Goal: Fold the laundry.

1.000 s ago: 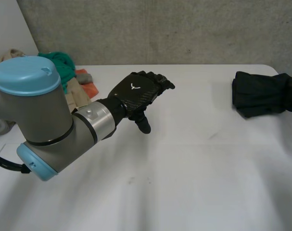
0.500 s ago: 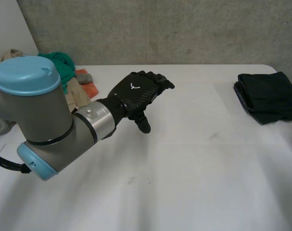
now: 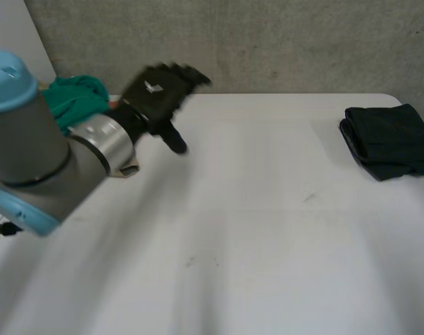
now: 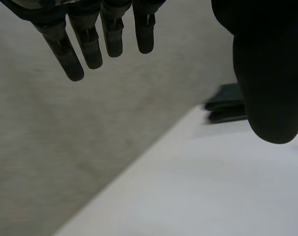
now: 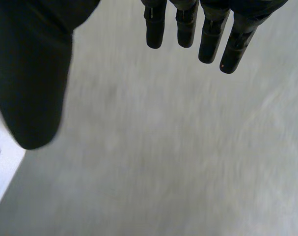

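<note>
"Teal cloth point(image 3: 73, 101) heaped at the bench's point(image 3: 267, 230) far left corner: is that next?"

"I judge so. The dark garment point(image 3: 388, 141) lies folded at the far right. The left hand point(image 3: 158, 95) hovers beside the heap, fingers straight and empty. The right hand point(image 5: 31, 73) is likewise released. Next: pinch an edge."

Folded dark garment point(image 3: 390, 142), lying flat at the right edge of the surface point(image 3: 267, 230). Crumpled teal cloth point(image 3: 75, 98), heaped at the far left.
</note>
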Motion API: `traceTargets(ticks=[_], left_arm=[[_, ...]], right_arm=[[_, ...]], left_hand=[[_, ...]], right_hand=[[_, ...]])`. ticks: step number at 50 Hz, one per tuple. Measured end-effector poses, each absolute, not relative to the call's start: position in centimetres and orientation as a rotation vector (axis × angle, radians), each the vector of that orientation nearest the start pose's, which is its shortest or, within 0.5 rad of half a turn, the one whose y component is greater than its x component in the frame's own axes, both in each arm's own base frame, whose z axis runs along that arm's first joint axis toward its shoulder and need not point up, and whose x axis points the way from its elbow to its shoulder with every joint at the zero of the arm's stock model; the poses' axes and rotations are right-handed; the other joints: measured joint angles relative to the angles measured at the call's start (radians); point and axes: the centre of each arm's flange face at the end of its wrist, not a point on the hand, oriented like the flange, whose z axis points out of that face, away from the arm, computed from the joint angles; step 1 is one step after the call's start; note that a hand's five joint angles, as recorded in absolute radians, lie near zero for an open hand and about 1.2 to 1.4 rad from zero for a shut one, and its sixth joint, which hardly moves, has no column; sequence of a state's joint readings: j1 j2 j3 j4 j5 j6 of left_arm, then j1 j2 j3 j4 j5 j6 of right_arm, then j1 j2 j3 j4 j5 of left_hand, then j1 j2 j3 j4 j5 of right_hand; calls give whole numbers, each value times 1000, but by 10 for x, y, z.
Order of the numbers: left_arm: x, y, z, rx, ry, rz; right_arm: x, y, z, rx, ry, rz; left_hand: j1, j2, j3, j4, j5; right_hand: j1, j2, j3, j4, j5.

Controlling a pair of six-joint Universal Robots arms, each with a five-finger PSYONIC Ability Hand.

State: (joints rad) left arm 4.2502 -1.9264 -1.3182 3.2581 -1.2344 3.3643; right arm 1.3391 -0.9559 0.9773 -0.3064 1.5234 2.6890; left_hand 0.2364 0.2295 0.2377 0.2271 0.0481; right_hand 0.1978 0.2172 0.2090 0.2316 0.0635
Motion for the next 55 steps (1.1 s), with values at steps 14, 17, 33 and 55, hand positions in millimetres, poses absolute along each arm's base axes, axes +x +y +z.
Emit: traceTargets(ticks=[14, 17, 33, 55], left_arm=[[-194, -421, 265, 686, 1853, -2247], [-169, -449, 239, 723, 1807, -2101], [-141, -501, 190, 757, 1684, -1989], [-155, -479, 243, 614, 1667, -2249]], right_arm=[[205, -357, 288, 975, -1620, 2546], [226, -331, 265, 1114, -1755, 2500], [233, -296, 196, 1327, -1970, 2180], [224, -288, 188, 1294, -2040, 2111]], left_hand=[[-3, -5, -9, -5, 0], [-3, -5, -9, -5, 0], [930, 961, 947, 968, 919], [12, 38, 31, 36, 32]], right_hand=[[0, 0, 0, 0, 0], [0, 0, 0, 0, 0], [0, 0, 0, 0, 0], [0, 0, 0, 0, 0]])
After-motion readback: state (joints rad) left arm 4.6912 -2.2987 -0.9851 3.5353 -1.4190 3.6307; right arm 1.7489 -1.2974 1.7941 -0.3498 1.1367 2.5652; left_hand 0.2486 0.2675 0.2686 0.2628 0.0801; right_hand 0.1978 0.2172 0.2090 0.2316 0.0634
